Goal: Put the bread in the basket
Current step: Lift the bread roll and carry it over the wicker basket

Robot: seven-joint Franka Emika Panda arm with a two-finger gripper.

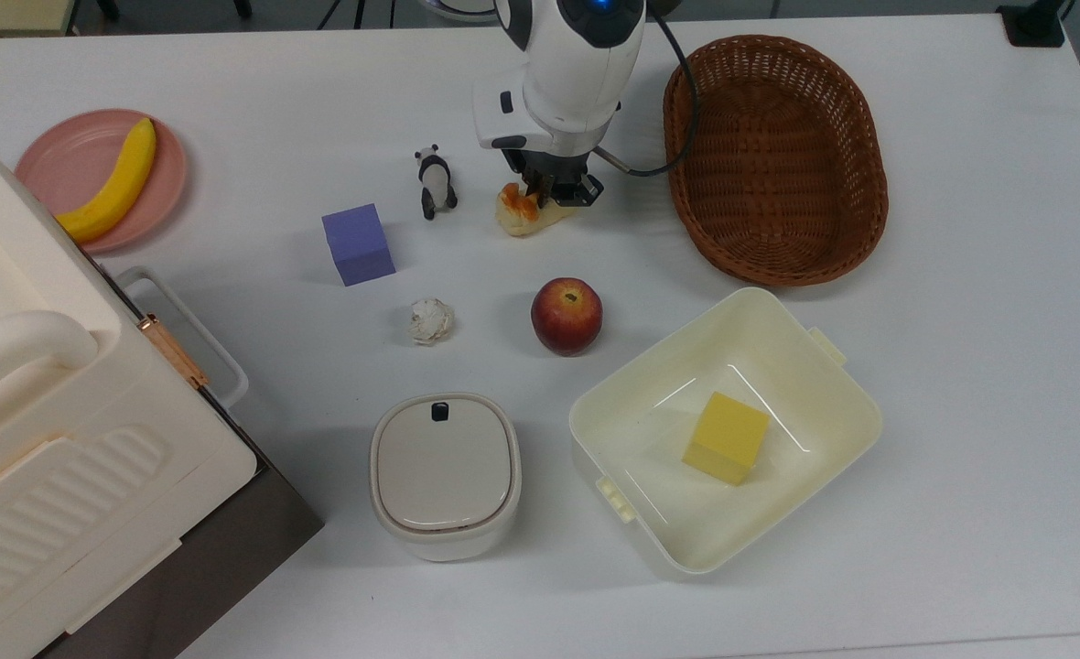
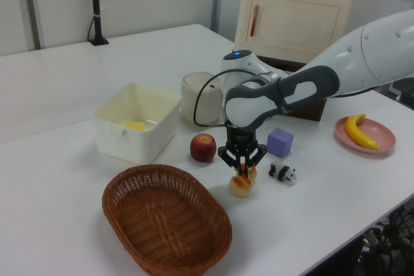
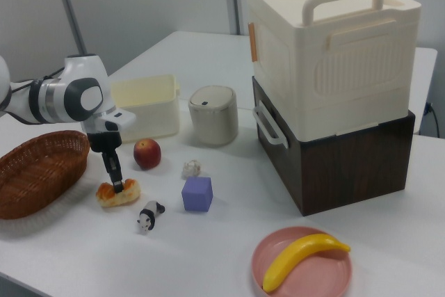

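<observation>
Top view, upper middle: hand [image 1: 550, 194] narrowed onto the bread [image 1: 526, 211] on the tabletop [image 1: 961, 320], left of the basket [image 1: 777, 157]; probably light, soft, squashable, glossy-topped, so best pinched gently across the pale sides.

Counting what sits on my table

I count one bread [image 1: 523, 209], one basket [image 1: 775, 156], one apple [image 1: 566, 316], one banana [image 1: 114, 183], one plate [image 1: 59, 160], one panda [image 1: 433, 181], two cubes, purple [image 1: 358, 243] and yellow [image 1: 726, 437], one tub [image 1: 833, 416], one bin [image 1: 444, 474], one paper ball [image 1: 430, 320].
</observation>
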